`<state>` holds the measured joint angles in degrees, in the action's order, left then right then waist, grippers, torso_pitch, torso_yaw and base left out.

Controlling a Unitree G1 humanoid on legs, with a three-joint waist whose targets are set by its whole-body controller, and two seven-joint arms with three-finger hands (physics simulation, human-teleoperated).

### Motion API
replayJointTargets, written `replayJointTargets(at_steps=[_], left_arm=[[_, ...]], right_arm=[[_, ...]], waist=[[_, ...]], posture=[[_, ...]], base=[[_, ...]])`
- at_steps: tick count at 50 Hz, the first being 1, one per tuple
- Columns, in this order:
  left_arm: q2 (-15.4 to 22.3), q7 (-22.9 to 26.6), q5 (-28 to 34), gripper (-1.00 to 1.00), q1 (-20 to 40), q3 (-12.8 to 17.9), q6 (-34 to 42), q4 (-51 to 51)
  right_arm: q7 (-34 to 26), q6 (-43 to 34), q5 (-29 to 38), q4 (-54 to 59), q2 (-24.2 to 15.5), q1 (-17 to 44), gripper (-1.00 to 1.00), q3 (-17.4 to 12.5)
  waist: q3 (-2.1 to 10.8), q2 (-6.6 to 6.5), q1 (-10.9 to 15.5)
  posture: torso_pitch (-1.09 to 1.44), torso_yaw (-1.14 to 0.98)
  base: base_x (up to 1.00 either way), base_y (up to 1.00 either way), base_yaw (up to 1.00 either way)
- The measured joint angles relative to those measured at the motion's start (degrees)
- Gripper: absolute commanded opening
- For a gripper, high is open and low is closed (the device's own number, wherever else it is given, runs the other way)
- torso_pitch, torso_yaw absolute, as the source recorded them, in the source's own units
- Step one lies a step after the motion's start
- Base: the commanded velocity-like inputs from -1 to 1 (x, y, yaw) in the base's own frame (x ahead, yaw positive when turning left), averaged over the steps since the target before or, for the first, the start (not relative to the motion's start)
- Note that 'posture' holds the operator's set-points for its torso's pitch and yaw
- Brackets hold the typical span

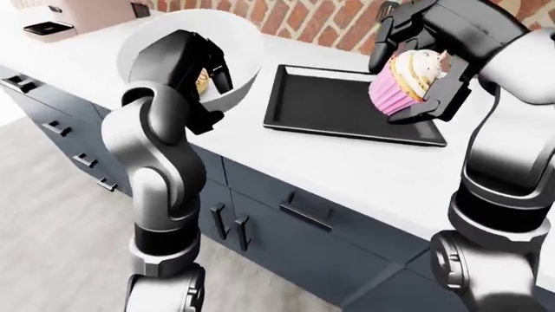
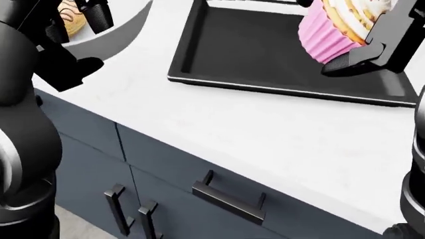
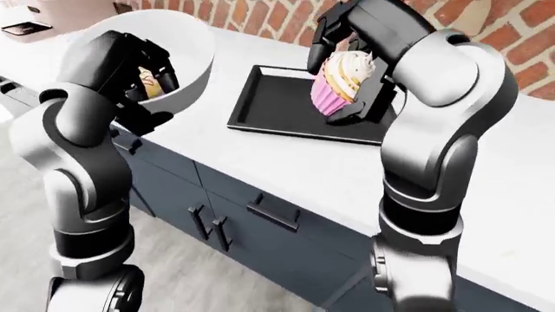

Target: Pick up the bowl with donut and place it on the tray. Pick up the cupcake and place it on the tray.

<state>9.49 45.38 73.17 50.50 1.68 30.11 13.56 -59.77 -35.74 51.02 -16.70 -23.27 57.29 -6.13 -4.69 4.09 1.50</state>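
Note:
A white bowl (image 1: 236,44) with a donut (image 1: 203,82) inside is tilted toward me at the left of the counter. My left hand (image 1: 206,65) is shut on its near rim, fingers inside by the donut. It partly hides the donut. A black tray (image 1: 321,104) lies flat on the counter to the bowl's right. My right hand (image 1: 414,73) is shut on a cupcake (image 1: 392,92) with a pink wrapper and cream frosting. It holds the cupcake upright above the tray's right part, clear of the tray floor (image 2: 252,50).
The white counter (image 1: 347,169) runs along a brick wall (image 1: 304,19). A pink appliance (image 1: 60,16) stands at the top left. Dark cabinet fronts with handles (image 1: 304,216) lie below the counter edge, with grey floor (image 1: 52,247) at the lower left.

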Motion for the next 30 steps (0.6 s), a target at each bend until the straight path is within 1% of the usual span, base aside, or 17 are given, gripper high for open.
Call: replayJointTargets(at_steps=[2, 6, 8, 9, 11, 12, 13, 14, 16, 18, 20, 21, 22, 23, 24, 26, 30], left_arm=[[-0.3, -0.1, -0.5, -1.00, -0.3, -0.7, -0.6, -0.1], [-0.4, 0.3, -1.0, -1.00, 0.7, -1.2, -0.8, -1.5], [-0.7, 0.5, -0.9, -1.00, 1.0, -1.5, -0.9, -2.3], [-0.7, 0.6, -0.8, -1.00, 1.1, -1.4, -0.9, -2.3], [-0.5, 0.5, -0.6, -1.00, 1.2, -0.8, -0.8, -2.3], [-0.4, 0.3, -0.4, -1.00, 1.4, -0.5, -0.8, -2.4], [-0.3, 0.0, -0.3, -1.00, 1.9, -0.3, -0.8, -2.5], [-0.3, -0.3, -0.2, -1.00, 2.4, -0.2, -0.8, -2.6], [-0.3, -0.9, 0.0, -1.00, 3.2, -0.2, -0.8, -2.3], [-0.4, -1.4, 0.0, -1.00, 3.7, -0.4, -0.9, -2.3], [-0.5, -1.5, 0.0, -1.00, 3.9, -0.5, -1.0, -2.7], [-1.0, -1.5, -0.1, -1.00, 3.4, -0.9, -1.1, -2.8], [-1.3, -1.2, -0.3, -1.00, 2.9, -1.5, -1.1, -2.9], [-1.5, -0.7, -0.6, -1.00, 2.4, -2.0, -1.1, -3.1], [-1.6, -0.1, -1.0, -1.00, 2.2, -2.4, -1.1, -3.2], [-1.4, 0.4, -1.2, -1.00, 2.6, -2.3, -1.2, -2.5], [-0.9, 0.0, -1.2, -1.00, 3.2, -1.5, -1.5, -1.6]], right_arm=[[0.6, -0.3, 0.0, 0.0, -0.2, -0.8, -1.00, -0.2], [0.9, -1.1, -0.3, 1.6, -1.0, -0.9, -1.00, -0.6], [1.6, -1.4, -0.3, 2.8, -1.2, -1.1, -1.00, -0.8], [1.8, -1.5, -0.4, 2.8, -1.2, -1.3, -1.00, -0.7], [2.2, -1.4, -0.8, 2.6, -1.1, -1.4, -1.00, -0.3], [2.3, -1.3, -1.0, 2.5, -1.2, -1.2, -1.00, -0.1], [2.5, -1.1, -1.1, 2.5, -1.3, -1.0, -1.00, -0.1], [2.7, -1.0, -1.2, 2.7, -1.5, -0.7, -1.00, -0.2], [3.1, -0.7, -1.1, 3.1, -1.8, -0.1, -1.00, -0.4], [3.4, -0.4, -1.2, 3.5, -1.9, 0.2, -1.00, -0.4], [3.6, -0.2, -1.3, 3.7, -1.9, 0.0, -1.00, -0.3], [3.6, -0.1, -1.3, 3.8, -2.1, -0.6, -1.00, -0.5], [3.6, -0.2, -1.2, 4.1, -2.0, -1.1, -1.00, -0.8], [3.6, -0.4, -1.1, 4.5, -2.0, -1.6, -1.00, -0.9], [3.5, -0.5, -1.0, 4.6, -2.0, -1.7, -1.00, -1.0], [3.2, -0.6, -0.9, 3.8, -2.2, -0.9, -1.00, -0.9], [2.9, -0.3, -0.6, 3.4, -1.9, 0.2, -1.00, -0.4]], waist=[[-0.29, -1.05, -0.2], [0.28, -2.67, -0.6], [0.88, -3.40, -0.6], [1.12, -4.06, -0.5], [2.01, -6.03, -0.7], [2.48, -6.49, -0.8], [2.82, -6.48, -0.9], [2.98, -6.11, -1.0], [2.82, -4.80, -1.0], [2.46, -3.16, -0.8], [2.51, -0.63, -0.7], [1.94, -1.36, -1.0], [1.01, -1.71, -1.2], [0.47, -1.47, -1.2], [0.57, -1.08, -1.1], [0.18, -0.66, -1.2], [-0.38, -0.97, -1.6]], posture=[[0.00, 0.00], [0.00, 0.00], [0.00, 0.00], [0.00, 0.00], [0.00, 0.00], [0.00, 0.00], [0.00, 0.00], [0.00, 0.00], [0.00, 0.00], [0.00, 0.00], [0.00, 0.00], [0.00, 0.00], [0.00, 0.00], [0.00, 0.00], [0.00, 0.00], [0.00, 0.00], [0.00, 0.00]], base=[[0.00, 0.00, 0.00], [0.00, -0.04, 0.00], [0.00, -0.40, 0.00], [0.00, -0.48, 0.00], [0.00, -0.48, 0.00], [0.00, -0.48, 0.00], [0.00, -0.48, 0.00], [0.00, -0.48, 0.00], [0.00, -0.48, 0.00], [0.01, -0.48, 0.00], [0.15, -0.46, 0.00], [0.24, -0.41, 0.00], [0.26, -0.22, 0.00], [0.15, 0.00, 0.00], [0.00, 0.00, 0.00], [0.00, 0.00, 0.00], [0.00, 0.00, 0.00]])
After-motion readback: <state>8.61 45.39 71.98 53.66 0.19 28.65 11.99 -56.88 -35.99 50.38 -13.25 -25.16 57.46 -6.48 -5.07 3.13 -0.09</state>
